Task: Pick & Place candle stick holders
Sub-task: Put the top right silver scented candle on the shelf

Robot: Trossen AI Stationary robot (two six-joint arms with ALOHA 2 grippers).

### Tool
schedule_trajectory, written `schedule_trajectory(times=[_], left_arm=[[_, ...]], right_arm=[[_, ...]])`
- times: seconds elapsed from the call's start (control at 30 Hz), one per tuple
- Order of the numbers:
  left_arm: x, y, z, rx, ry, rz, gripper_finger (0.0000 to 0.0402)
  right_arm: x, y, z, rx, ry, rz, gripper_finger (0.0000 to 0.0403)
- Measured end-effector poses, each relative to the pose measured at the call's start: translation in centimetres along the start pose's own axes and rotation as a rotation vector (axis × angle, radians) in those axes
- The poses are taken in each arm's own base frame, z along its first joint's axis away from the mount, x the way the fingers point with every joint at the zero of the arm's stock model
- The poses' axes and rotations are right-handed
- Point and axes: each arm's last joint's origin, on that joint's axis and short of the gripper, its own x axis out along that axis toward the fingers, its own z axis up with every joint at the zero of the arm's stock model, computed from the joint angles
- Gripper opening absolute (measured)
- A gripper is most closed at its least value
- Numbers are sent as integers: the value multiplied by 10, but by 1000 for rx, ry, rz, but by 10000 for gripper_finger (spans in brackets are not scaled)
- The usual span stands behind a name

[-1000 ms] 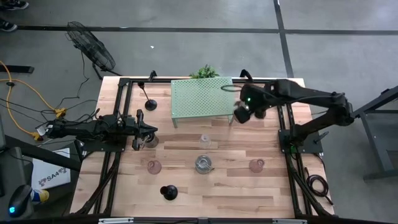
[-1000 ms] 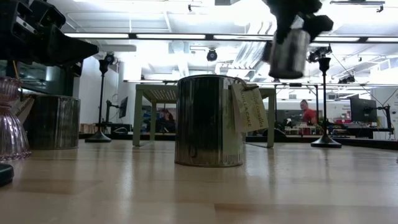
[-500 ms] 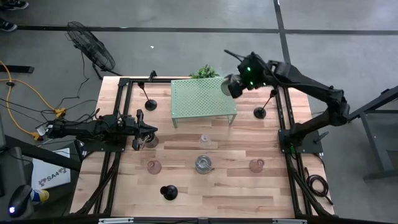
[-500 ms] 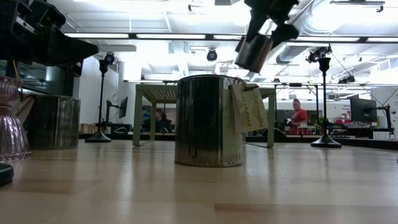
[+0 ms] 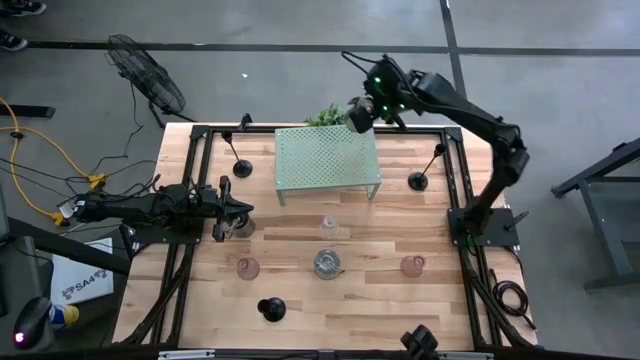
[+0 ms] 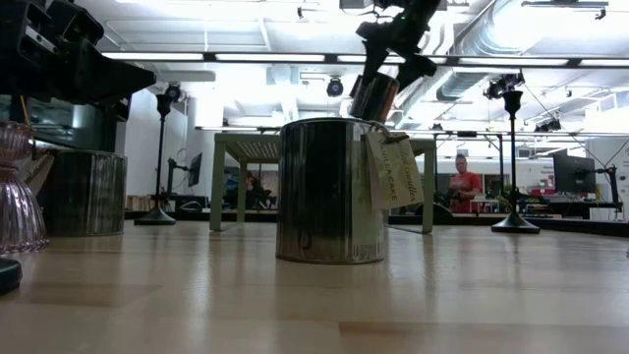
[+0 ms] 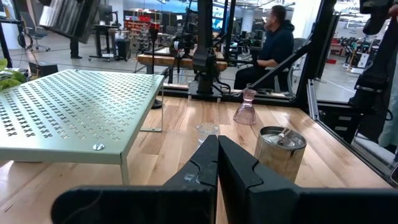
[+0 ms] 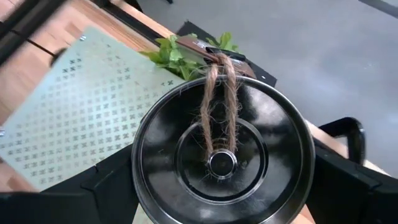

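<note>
- The right claw [image 5: 360, 113] is held high over the far right corner of the pale green rack [image 5: 327, 160]; its fingers are spread wide and clamped on a silver cup holder [image 8: 224, 158], whose mouth is turned toward the wrist camera; a loop of twine [image 8: 219, 102] is seen running from the cup's centre to its rim
- In the low view the carried cup [image 6: 374, 96] hangs tilted, clear of the rack top; it is judged to be in transit for setting down on the rack, though the target spot cannot be told
- The left claw [image 7: 217, 163] is kept well above the left side of the counter [image 5: 300, 300], fingers pressed together on nothing; it is evidently parked out of the working arm's way
- Other holders are left on the counter: a second silver cup with a tag [image 5: 326, 264] near the middle; pink glass ones at left [image 5: 247, 267] and right [image 5: 412, 266]; a small clear glass one [image 5: 329, 227] just in front of the rack; black stemmed ones at far left [image 5: 241, 166], at far right [image 5: 419, 180] and near the front edge [image 5: 271, 309]
- A leafy plant [image 5: 328, 116] stands behind the rack, just beside the carried cup; contact with its leaves is a risk
- A seated person [image 7: 273, 43] is visible in the room beyond, well apart
</note>
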Motion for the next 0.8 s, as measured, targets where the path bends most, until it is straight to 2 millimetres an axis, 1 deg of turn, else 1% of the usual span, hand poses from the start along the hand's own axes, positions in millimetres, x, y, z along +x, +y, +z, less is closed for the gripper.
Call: schedule_trajectory(times=[0.1, 0.23, 0.3, 0.5, 0.73, 0.8], left_arm=[[0, 0, 0, 0, 0, 0, 0], [0, 0, 0, 0, 0, 0, 0], [0, 0, 0, 0, 0, 0, 0], [0, 0, 0, 0, 0, 0, 0], [0, 0, 0, 0, 0, 0, 0], [0, 0, 0, 0, 0, 0, 0]], right_arm=[[3, 3, 9, -26, 52, -43, 346], [10, 4, 13, -37, 117, -81, 346], [15, 4, 13, -41, 136, -86, 346], [21, 0, 11, -21, 188, -97, 347], [36, -1, 12, -12, 229, -87, 347], [43, -2, 12, -14, 247, -84, 347]])
